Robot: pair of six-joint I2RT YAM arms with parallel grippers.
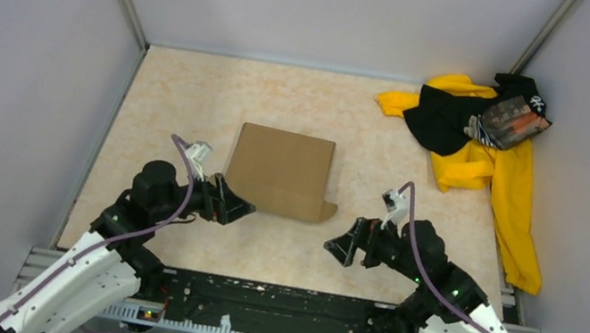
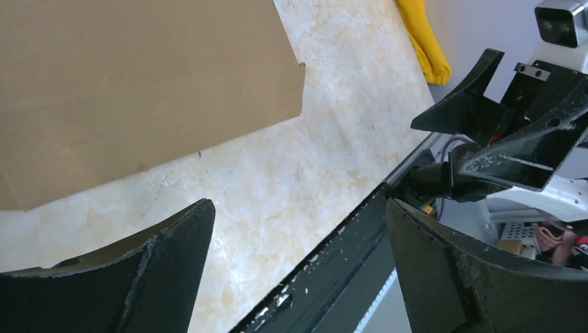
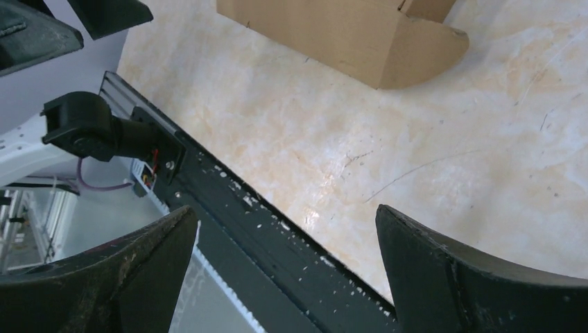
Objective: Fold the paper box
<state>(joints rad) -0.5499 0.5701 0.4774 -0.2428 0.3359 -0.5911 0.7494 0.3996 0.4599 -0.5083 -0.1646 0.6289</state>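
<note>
Both tools released: left tool (image 1: 232,204) and right tool (image 1: 341,247) stood with jaws spread wide, nothing between them. The paper box (image 1: 280,170) lay mid-tabletop (image 1: 195,95), just beyond the two tools.

Risk (judged): the rounded tab (image 1: 326,211) at the near right corner looked untucked. A sideways nudge would likely slide the light box rather than seat the tab.

Box: plain brown, shallow, top flat.

Robotics lab cell, plain grey partition walls (image 1: 23,40), marbled tabletop (image 1: 277,250), black metal mounting rail (image 1: 277,307)
</note>
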